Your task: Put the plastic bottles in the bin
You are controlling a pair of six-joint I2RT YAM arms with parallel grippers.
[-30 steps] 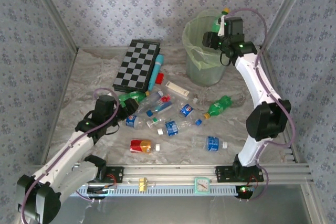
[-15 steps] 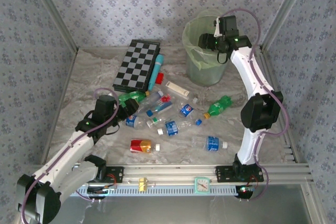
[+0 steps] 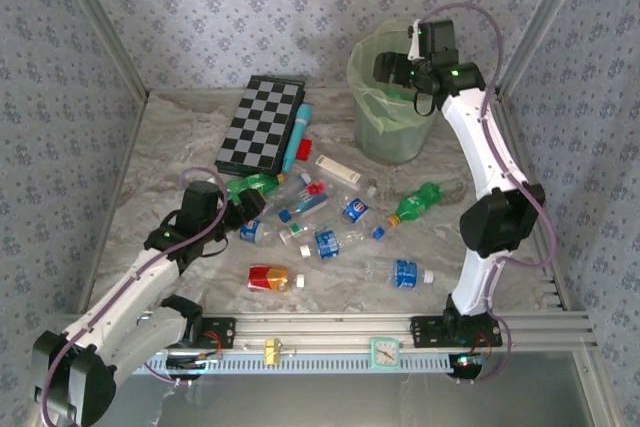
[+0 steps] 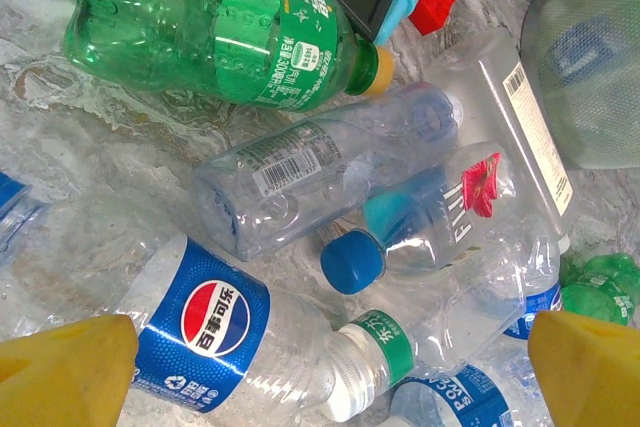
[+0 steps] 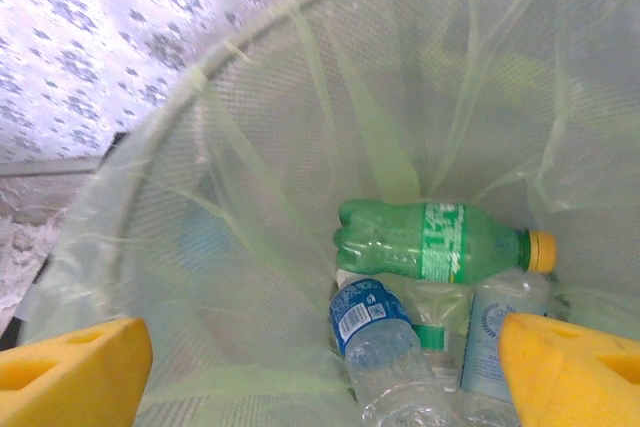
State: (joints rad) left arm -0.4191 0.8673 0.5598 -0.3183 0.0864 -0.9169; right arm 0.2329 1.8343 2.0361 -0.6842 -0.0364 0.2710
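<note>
The pale-green bin [image 3: 396, 137] stands at the back right, and my right gripper [image 3: 388, 69] hangs open over its mouth. In the right wrist view the yellow fingers are wide apart around nothing [image 5: 325, 367]; below them, inside the lined bin [image 5: 200, 197], lie a green bottle [image 5: 430, 242] and a blue-labelled clear bottle [image 5: 375, 332]. Several plastic bottles are scattered mid-table, among them a green one [image 3: 415, 202] and a red-yellow one [image 3: 268, 278]. My left gripper [image 3: 250, 205] is open low over the pile, just above a Pepsi bottle [image 4: 200, 317] and near a green bottle [image 4: 210, 32].
A folded checkerboard [image 3: 260, 125] lies at the back, with a cyan tube [image 3: 297, 137] and a small red block [image 3: 303, 150] along its right side. A flat clear bottle with a whitish label lies nearby. Patterned walls close in three sides.
My right gripper moved left over the bin's mouth and opened, and the green bottle it carried now lies inside the bin. The left arm stayed put.
</note>
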